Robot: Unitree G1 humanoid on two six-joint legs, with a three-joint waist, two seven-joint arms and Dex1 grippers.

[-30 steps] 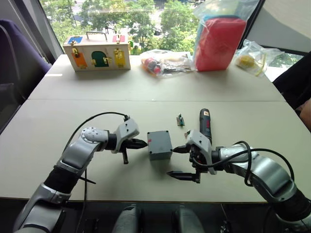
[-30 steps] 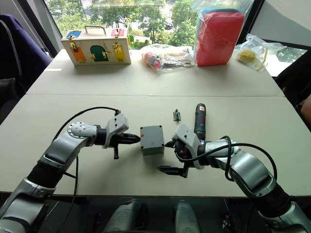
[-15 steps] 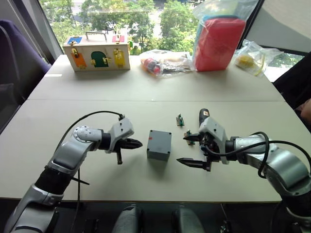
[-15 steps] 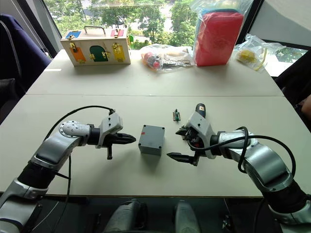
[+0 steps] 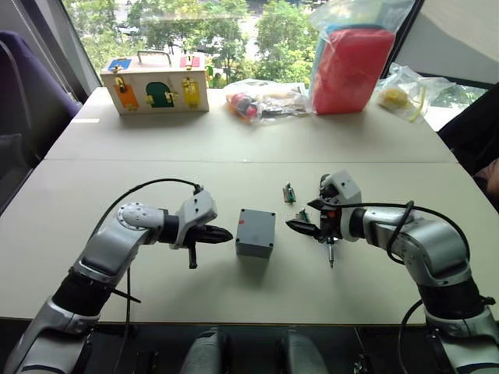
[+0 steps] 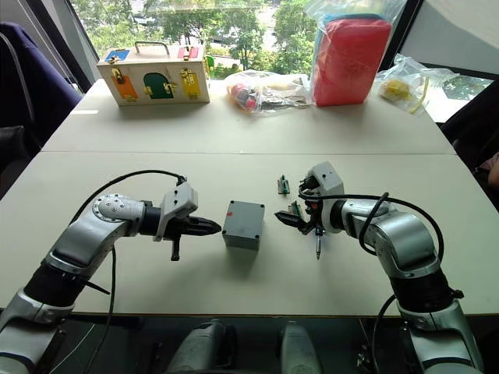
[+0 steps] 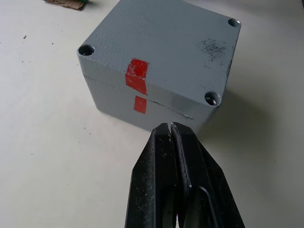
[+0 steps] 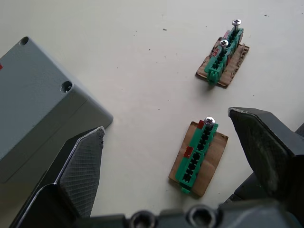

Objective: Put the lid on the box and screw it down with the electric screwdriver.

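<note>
The grey box [image 5: 256, 232] stands mid-table with the lid [image 7: 161, 42] resting on top of it. Red tape [image 7: 137, 76] crosses the seam between them, and the lid's corner holes look empty. My left gripper [image 5: 228, 233] is shut, its tips just short of the taped side, holding nothing. To the box's right, my right gripper [image 5: 306, 216] is open over two green connector pieces [image 8: 197, 156] with screws standing in them. The electric screwdriver [image 5: 330, 251] lies under my right wrist, with its thin bit end sticking out.
At the table's far side stand a wooden box with coloured doors [image 5: 154, 84], a red bag in plastic [image 5: 351, 66] and two clear bags of small items [image 5: 261, 101]. A person's dark sleeve [image 5: 472, 128] shows at the right edge.
My right gripper has drawn away from the box, moving farther out and to the right over the connectors and screwdriver. The left gripper stays shut beside the box.
</note>
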